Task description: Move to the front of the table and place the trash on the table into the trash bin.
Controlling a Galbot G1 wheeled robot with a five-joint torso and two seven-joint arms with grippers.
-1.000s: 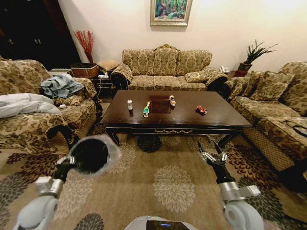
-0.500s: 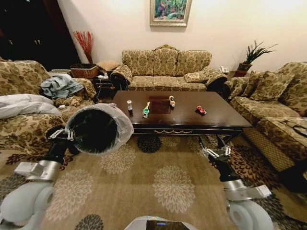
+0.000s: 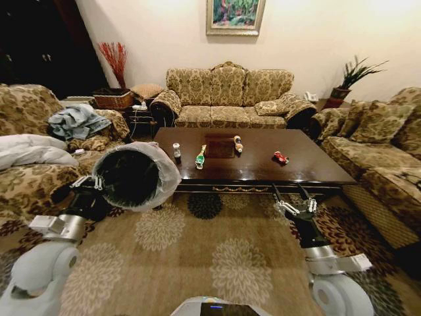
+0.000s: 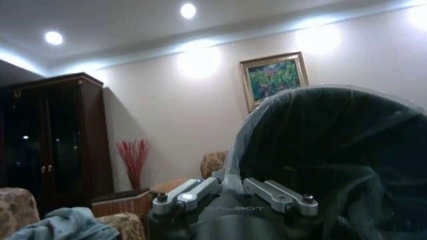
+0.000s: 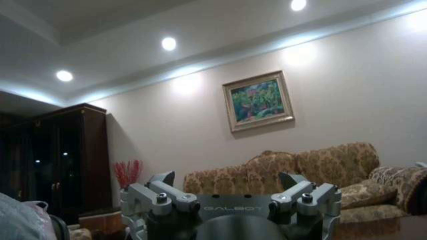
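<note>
Big dark glossy coffee table surface (image 3: pixel 316 168) straight ahead, near but not yet pulled right up to, with patterned carpet between it and the arms. So, by the look of it: approach mostly done, final bit of closing in maybe left.

Trash bin (image 3: pixel 135 176) next, round, dark inside, whitish bag puffing over the rim. Held up off the floor on the left side, tipped so the mouth faces the head camera, just short of the surface's near-left corner. Left end effector (image 3: pixel 89 184) clamped onto its rim, fingers (image 4: pixel 270 191) visibly pinching the bag edge in the left wrist view.

Right end effector (image 3: pixel 297 207) hovering low in front of the surface's near edge, right of centre, spread open and empty, prongs wide apart in the right wrist view too.

Then the trash itself, all four bits sitting on the surface, none in the bin:
- green-and-white bottle (image 3: pixel 200 157) lying down, left of the centre panel
- yellow-brown bottle (image 3: pixel 237 142) lying near the panel's far-right corner
- clear little bottle (image 3: pixel 176 151) standing upright, furthest left, closest to the bin
- red wrapper (image 3: pixel 280 157) crumpled, off to the right, well apart from the others

Progress verdict: bin in hand, zero items binned, four pickups left. Red wrapper looks like the nearest reach for the free right side, but that's only a guess.
</note>
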